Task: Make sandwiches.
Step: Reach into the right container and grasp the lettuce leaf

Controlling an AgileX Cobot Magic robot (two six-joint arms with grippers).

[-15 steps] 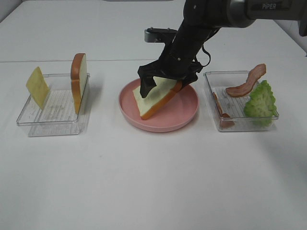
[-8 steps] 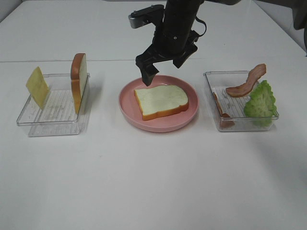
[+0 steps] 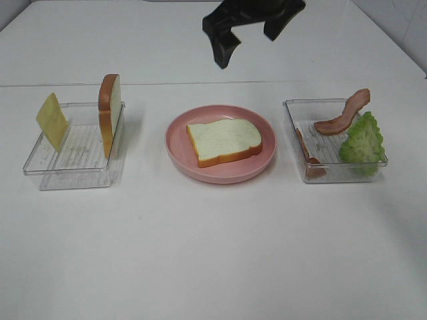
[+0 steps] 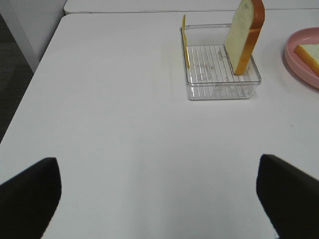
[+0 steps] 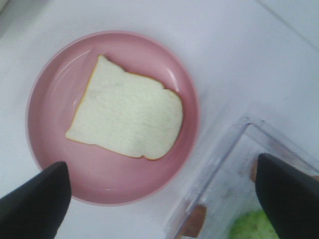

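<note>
- The right hand point(image 3: 248, 37) is hanging at the top centre of the high view, above and behind the plate. Its fingers are spread wide and carrying nothing, which is giving it a clear path to either tray.
- The left hand point(image 4: 159, 199) is showing only in its own wrist view. It is also spread wide and empty, waiting well short of the clear plastic tray with the ribbed floor point(image 3: 73, 177) at the left of the high view.
- The sandwich is only beginning. One white brown-crusted toy bread slice point(image 3: 223, 141) is lying flat in the round pink plate point(image 3: 220, 175) at the centre, probably serving as the base for stacking.
- In the left tray, a second brown-crusted bread slice point(image 3: 110, 113) is standing on edge against the right wall. A thin yellow square cheese slice point(image 3: 51, 121) is leaning on the left wall. Standing them upright is likely leaving their edges free for a pinch.
- In a second clear plastic tray point(image 3: 333, 175) at the right, a ruffled green lettuce piece point(image 3: 362, 140) is sitting in the near right corner. A wavy reddish-brown bacon strip point(image 3: 343, 113) is propping itself over the rim, and another bacon strip point(image 3: 305, 155) is lying along the left wall.
- Counting up: two bread slices, one cheese slice, one lettuce piece, two bacon strips as far as I can tell, two trays and one plate are all resting on the white counter point(image 3: 213, 267).
</note>
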